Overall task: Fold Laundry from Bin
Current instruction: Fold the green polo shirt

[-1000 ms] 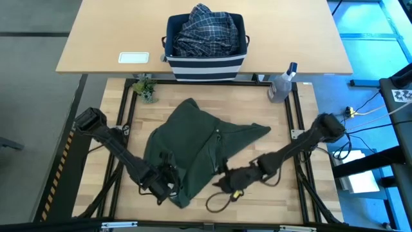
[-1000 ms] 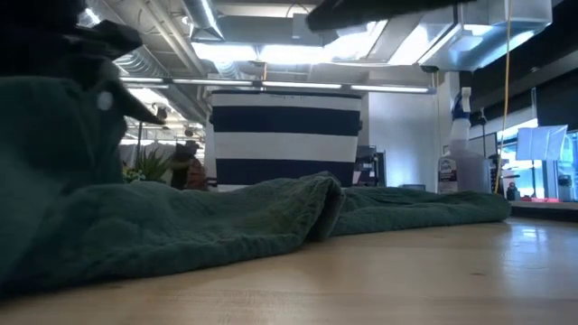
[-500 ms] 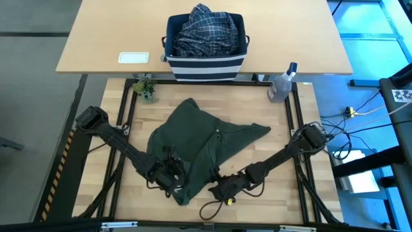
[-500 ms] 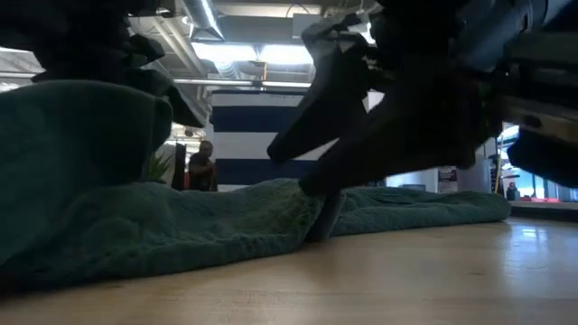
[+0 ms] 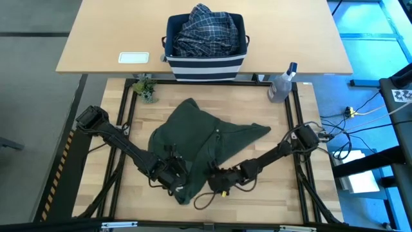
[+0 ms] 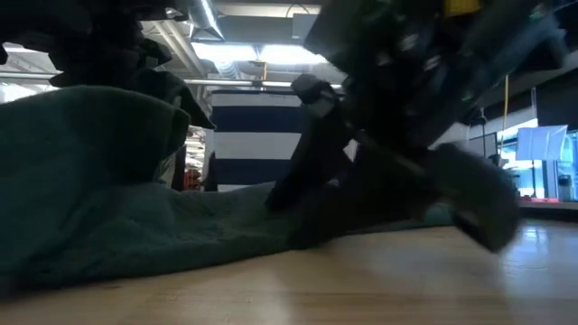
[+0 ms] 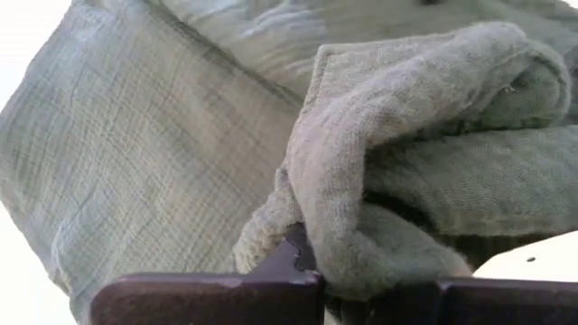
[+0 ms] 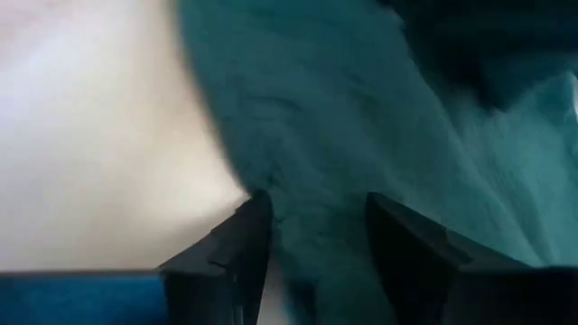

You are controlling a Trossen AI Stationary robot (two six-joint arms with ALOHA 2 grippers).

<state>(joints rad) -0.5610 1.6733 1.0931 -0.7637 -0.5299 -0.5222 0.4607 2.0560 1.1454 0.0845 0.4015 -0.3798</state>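
At the near edge of the wooden table [image 5: 283,193] we see both pincers low over the near hem of the dark olive-green garment [image 5: 199,138]. The left gripper [image 5: 175,178] sits at the garment's near-left corner, its jaws clamped on a bunched fold of the cloth; in the left wrist view that fold [image 7: 406,171] bulges up over the dark fingers [image 7: 289,262] and the weave spreads away beyond. Just to its right, the right gripper [image 5: 217,180] meets the garment's near edge from the right side. Its fingers [image 8: 239,248] stand partly apart with the cloth's edge lying between them, the bare table surface to one side and green fabric to the other; we cannot tell whether they press the cloth. A loop of cable [image 5: 205,198] hangs under this gripper onto the boards.

From the low view, the cloth rises in a lifted hump [image 6: 90,153] on the left, and the right arm's dark bulk [image 6: 397,135] covers the fabric's near edge at the centre.

Farther back the garment lies spread over the middle of the table, one point reaching far and another pointing right. At the far-left corner we see a small plant [image 5: 145,88], at the far-right corner a clear spray bottle [image 5: 281,84]. Beyond, on the lighter desk [image 5: 103,45], stands the bin [image 5: 205,64] with the blue-and-white plaid shirt [image 5: 205,29] heaped inside, well apart from both pincers, and a white card [image 5: 133,57] lies to its left.
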